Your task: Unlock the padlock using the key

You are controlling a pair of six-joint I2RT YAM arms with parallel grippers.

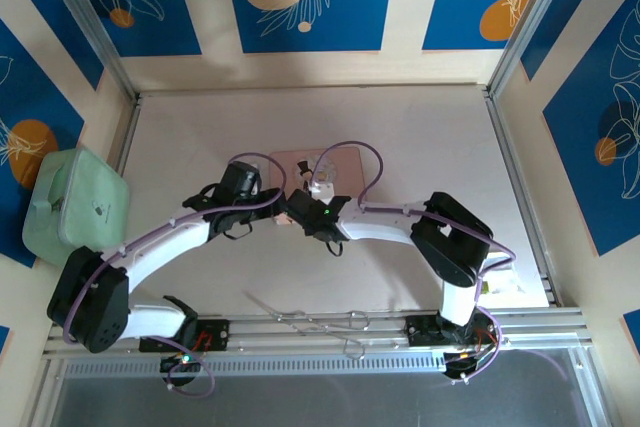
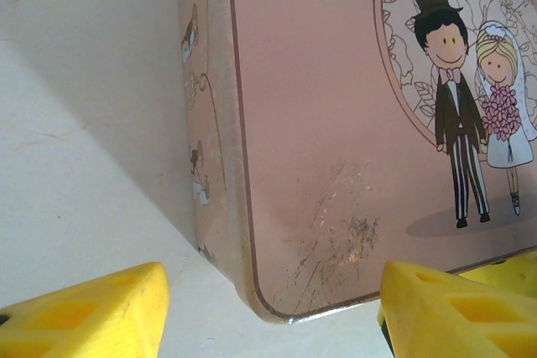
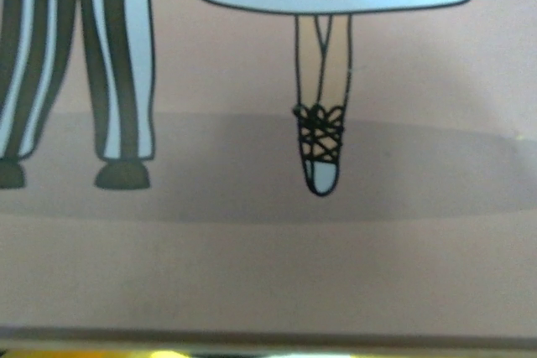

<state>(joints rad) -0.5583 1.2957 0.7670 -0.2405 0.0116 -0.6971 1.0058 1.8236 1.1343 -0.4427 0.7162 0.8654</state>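
A pink tin box (image 1: pixel 318 169) with a cartoon bride and groom on its lid (image 2: pixel 336 123) lies flat at mid-table. My left gripper (image 2: pixel 268 316) is open, its yellow fingers (image 2: pixel 84 316) set on either side of the tin's near left corner without touching it. In the top view the left gripper (image 1: pixel 271 199) and the right gripper (image 1: pixel 301 212) meet at the tin's near edge. The right wrist camera sits very close over the lid (image 3: pixel 268 241), and how its jaws stand is hidden. The padlock and the key are hidden.
A mint green case (image 1: pixel 75 202) stands at the table's left wall. Thin silver wire pieces (image 1: pixel 310 319) lie by the metal rail (image 1: pixel 320 332) at the near edge. Blue and cream panels wall the table on three sides.
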